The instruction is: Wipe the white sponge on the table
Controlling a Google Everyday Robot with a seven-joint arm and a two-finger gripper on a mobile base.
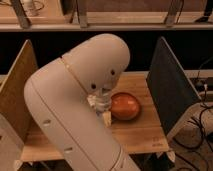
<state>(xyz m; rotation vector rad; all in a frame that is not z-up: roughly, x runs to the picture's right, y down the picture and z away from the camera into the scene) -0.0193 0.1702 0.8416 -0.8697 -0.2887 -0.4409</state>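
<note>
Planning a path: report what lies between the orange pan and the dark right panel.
Only bare table, in the camera view. The gripper hangs left of the orange pan.
</note>
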